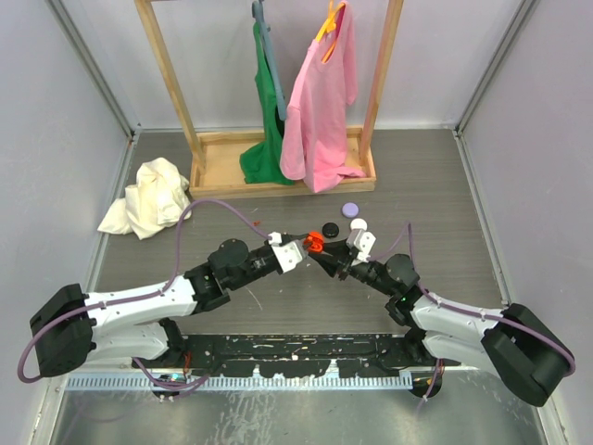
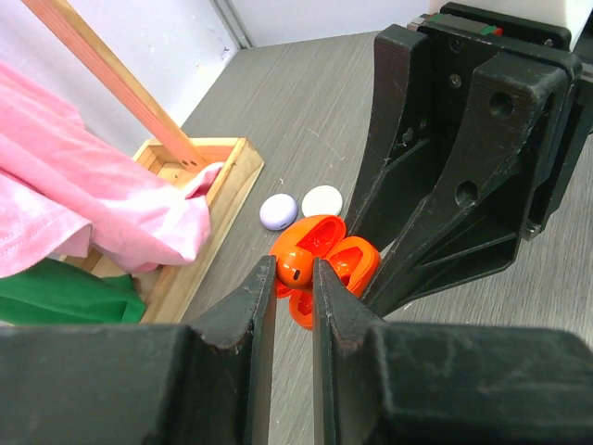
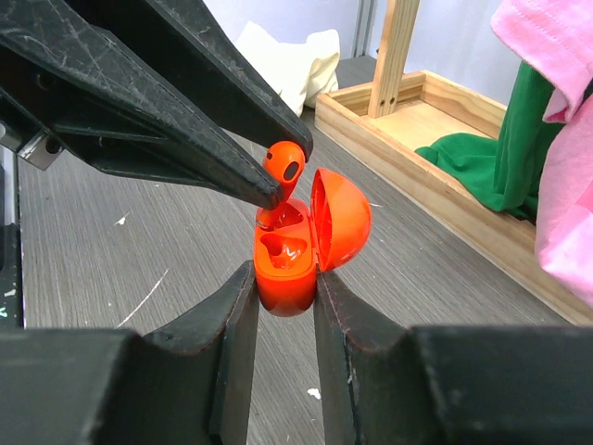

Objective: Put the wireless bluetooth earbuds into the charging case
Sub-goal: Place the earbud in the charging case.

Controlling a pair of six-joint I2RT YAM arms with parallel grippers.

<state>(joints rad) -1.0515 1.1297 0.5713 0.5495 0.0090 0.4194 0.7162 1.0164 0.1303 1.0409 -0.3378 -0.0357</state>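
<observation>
Right wrist: right tool [image 3: 283, 280] clamps open charging case [image 3: 339, 218]; left tool [image 2: 295, 274] pinches orange earbud [image 3: 283, 165] just above its socket.

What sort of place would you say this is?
Probably a robot-lab test cell: plain grey panels wall in a grey table, a left arm and a right arm are bolted at its near edge, and a wooden rack with a pink shirt and a green shirt looks like a prop.

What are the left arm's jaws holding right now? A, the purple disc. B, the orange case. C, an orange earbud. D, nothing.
C: jaws of the left arm pinch the orange earbud just above the open case, which the right arm grips in its jaws.
</observation>
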